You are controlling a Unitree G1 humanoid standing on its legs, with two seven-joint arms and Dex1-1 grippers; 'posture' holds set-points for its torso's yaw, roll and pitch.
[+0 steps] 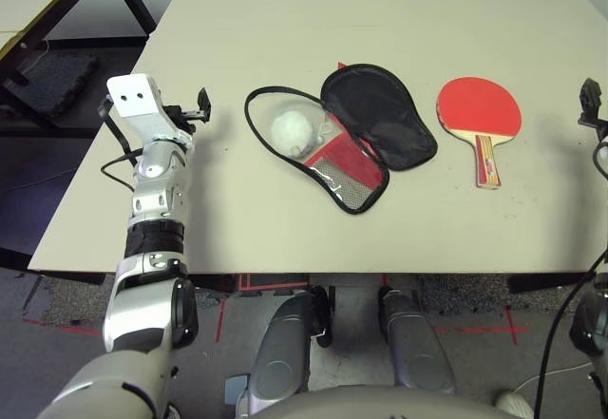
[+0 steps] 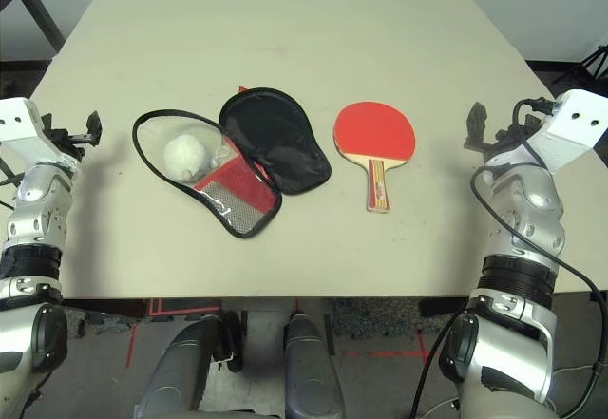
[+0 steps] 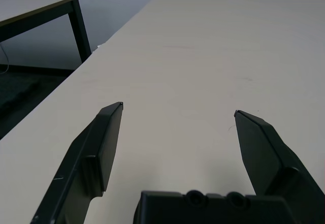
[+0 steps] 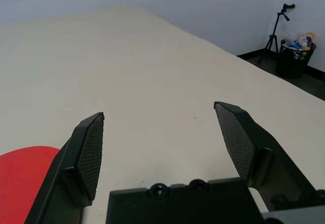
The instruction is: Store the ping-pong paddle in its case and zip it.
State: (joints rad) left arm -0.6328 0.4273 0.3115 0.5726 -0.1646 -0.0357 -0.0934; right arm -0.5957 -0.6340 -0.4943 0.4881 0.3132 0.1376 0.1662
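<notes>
Left eye view: my landmark is the case, lying opened out on the table. Left of it, my left gripper has its fingers spread wide, with nothing between them. Under the case's clear part sits a fuzzy white ball. Right of the case, the red paddle lies flat, handle toward me. Farther right of the case, my right gripper is wide and empty too.
</notes>
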